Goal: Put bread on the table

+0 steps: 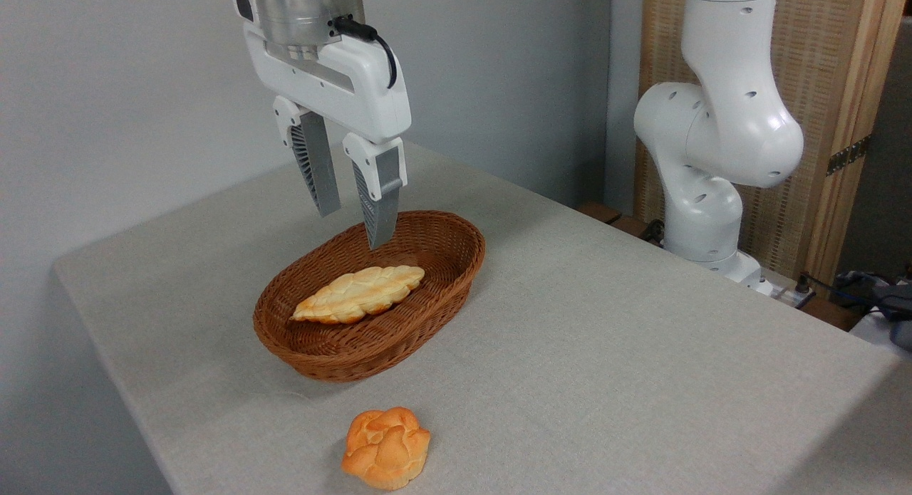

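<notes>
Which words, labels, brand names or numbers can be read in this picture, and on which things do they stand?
None can be read. The claw, the arm, the basket, the two breads and the table cloth show no writing, logo or number in this view.

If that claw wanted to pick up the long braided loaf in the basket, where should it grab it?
Probably across the middle of the braided loaf, coming straight down from above. It lies flat and long in the wicker basket, whose walls block any sideways approach. Its narrow width should fit between the open end effector fingers; its length would not.
</notes>
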